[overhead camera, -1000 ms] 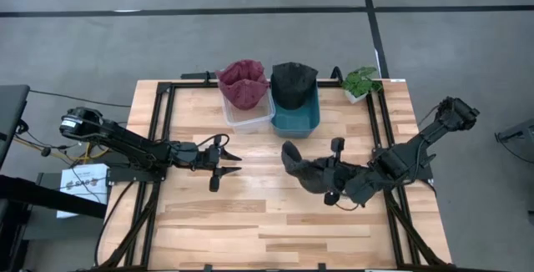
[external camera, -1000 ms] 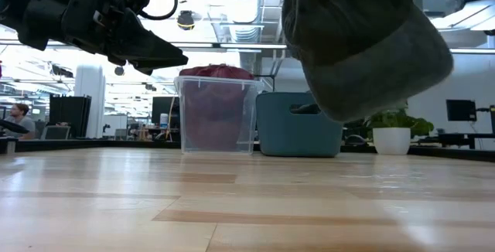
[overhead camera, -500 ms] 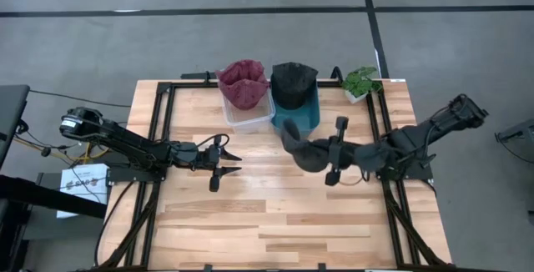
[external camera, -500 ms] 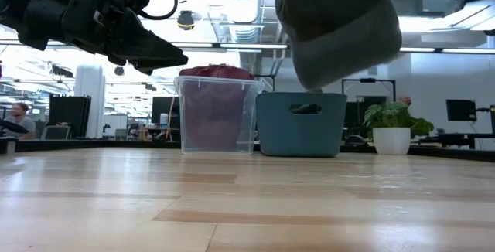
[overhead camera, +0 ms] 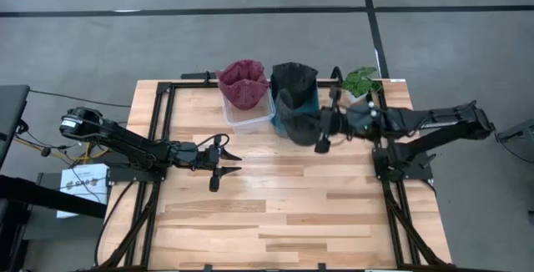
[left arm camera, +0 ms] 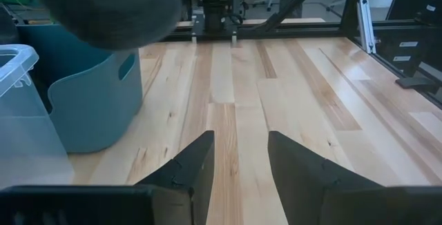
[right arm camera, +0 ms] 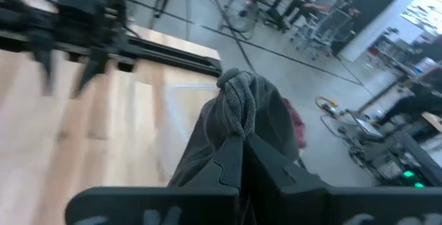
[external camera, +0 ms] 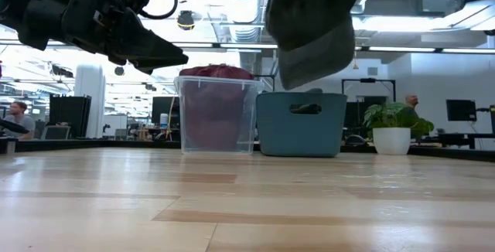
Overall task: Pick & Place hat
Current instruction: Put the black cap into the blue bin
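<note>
A dark grey knit hat is in my right gripper, which is shut on it over the near part of the teal bin. In the low view the hat hangs above that bin. A black hat sits in the teal bin. A maroon hat fills the clear bin beside it. My left gripper hovers open over the table's left half, touching nothing. Its wrist view shows the open fingers and the grey hat large at the upper left. My right gripper pinches a bunched fold of the hat's knit between its two fingers. The fingers come roughly level from the table's right. The hat is lifted clear and its body droops below the hold, above the teal bin.
A small potted plant stands at the far right corner, close to my right arm. The two bins stand side by side at the far edge. Bare wood spreads across the near half, and black frame rails run along both sides.
My right gripper has carried the grey hat from the table's middle toward the far edge, to over the teal bin, its arm stretching out more level. The hat has stayed lifted clear throughout. My left arm has kept still.
</note>
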Controlling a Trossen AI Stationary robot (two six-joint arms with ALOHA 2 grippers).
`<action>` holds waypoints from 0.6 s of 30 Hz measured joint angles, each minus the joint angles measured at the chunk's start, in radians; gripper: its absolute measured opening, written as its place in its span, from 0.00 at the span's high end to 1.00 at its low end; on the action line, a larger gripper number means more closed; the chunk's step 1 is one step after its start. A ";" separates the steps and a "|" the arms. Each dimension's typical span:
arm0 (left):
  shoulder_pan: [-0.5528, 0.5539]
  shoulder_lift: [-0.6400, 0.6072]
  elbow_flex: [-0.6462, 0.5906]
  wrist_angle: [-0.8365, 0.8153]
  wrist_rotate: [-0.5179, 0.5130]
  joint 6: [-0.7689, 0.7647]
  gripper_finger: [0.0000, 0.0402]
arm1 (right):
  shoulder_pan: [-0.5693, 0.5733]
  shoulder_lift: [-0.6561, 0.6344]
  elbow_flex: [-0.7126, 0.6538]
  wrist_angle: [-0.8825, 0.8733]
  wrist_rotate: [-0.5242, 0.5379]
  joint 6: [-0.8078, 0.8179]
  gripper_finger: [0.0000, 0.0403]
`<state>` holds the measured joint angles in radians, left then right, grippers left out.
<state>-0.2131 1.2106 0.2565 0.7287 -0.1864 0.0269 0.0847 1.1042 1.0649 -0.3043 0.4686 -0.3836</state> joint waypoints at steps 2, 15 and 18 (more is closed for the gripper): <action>0.000 0.000 0.000 0.003 0.000 0.001 0.66 | -0.059 0.000 0.000 0.011 -0.028 -0.018 1.00; 0.000 0.000 0.000 0.020 0.000 0.003 0.66 | -0.402 0.077 0.000 0.088 -0.293 -0.037 1.00; 0.005 0.000 0.000 0.022 0.000 0.003 0.66 | -0.463 0.123 0.000 0.092 -0.351 -0.037 1.00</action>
<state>-0.2084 1.2106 0.2565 0.7508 -0.1864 0.0296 -0.3782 1.2274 1.0649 -0.2119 0.1177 -0.4202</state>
